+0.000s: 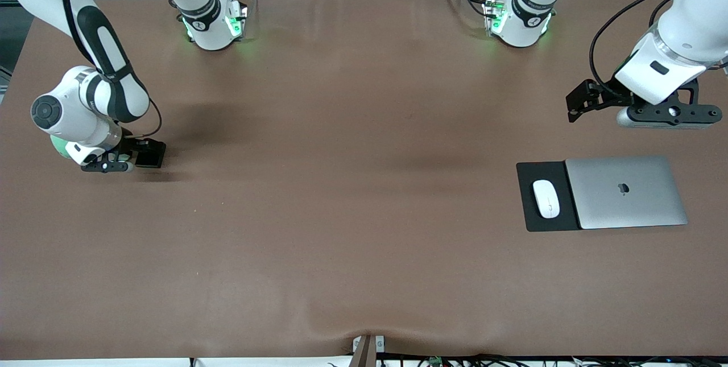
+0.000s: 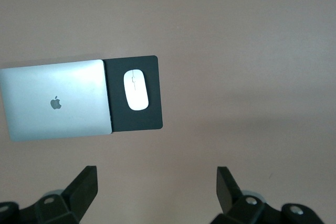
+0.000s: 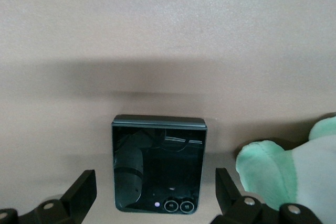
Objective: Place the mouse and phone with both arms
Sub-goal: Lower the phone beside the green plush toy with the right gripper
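The black phone (image 1: 152, 154) lies flat on the brown table near the right arm's end. In the right wrist view the phone (image 3: 159, 163) sits between the two open fingers, which stand apart from its sides. My right gripper (image 1: 126, 160) (image 3: 156, 188) is low over it, open. The white mouse (image 1: 546, 198) (image 2: 136, 89) rests on a black mouse pad (image 1: 537, 225) (image 2: 149, 120) near the left arm's end. My left gripper (image 1: 578, 103) (image 2: 156, 183) is open and empty, up in the air over the table beside the mouse pad.
A shut silver laptop (image 1: 625, 192) (image 2: 55, 100) lies against the mouse pad, toward the left arm's end. A pale green and white shape (image 3: 286, 169) shows beside the phone in the right wrist view. The table's edge (image 1: 11, 99) is well away from the right gripper.
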Robot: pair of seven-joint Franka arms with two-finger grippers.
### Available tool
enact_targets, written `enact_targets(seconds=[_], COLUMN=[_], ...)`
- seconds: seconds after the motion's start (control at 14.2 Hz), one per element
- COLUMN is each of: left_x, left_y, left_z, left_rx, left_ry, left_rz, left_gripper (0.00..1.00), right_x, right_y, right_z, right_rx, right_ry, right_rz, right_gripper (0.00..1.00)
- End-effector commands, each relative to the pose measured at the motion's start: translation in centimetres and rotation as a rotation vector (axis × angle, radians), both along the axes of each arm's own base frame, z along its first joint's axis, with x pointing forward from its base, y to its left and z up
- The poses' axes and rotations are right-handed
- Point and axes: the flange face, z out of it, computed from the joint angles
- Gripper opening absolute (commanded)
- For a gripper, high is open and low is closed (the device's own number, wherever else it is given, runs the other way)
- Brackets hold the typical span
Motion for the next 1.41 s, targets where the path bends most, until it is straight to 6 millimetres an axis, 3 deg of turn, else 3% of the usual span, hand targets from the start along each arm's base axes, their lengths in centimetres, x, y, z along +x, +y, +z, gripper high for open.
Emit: enact_targets(seconds=[0.0,0.21,0.49,0.64,1.06,1.2,1.34], left_x=[0.2,0.2,0.2,0.2,0.2,0.4,0.4], left_y=[-0.3,-0.3,-0.3,-0.3,-0.9,-0.8,-0.9], left_z=[0.6,0.7,0.7,0.7,1.1,0.8,0.9], left_rx=[0.017,0.017,0.016,0.015,0.01,0.011,0.012], left_ry=[-0.007,-0.008,-0.01,-0.01,-0.016,-0.012,-0.014], left_rz=[0.007,0.007,0.007,0.007,0.0,0.001,-0.002], left_gripper=[1.0,1.0,1.0,1.0,1.0,1.0,1.0], right_x=[1.2,4.4,10.3,12.1,13.6,13.8,13.1], right_y=[1.8,2.3,3.3,4.2,5.6,7.8,9.9], right_z=[2.3,7.1,16.7,20.6,29.7,32.3,33.6], right_rx=[0.018,0.037,0.042,0.039,0.027,-0.016,-0.027], right_ry=[-0.004,0.004,0.002,-0.008,0.005,0.024,0.053], right_rz=[0.029,0.036,0.078,0.092,0.127,0.08,0.001], right_gripper=[1.0,1.0,1.0,1.0,1.0,1.0,1.0])
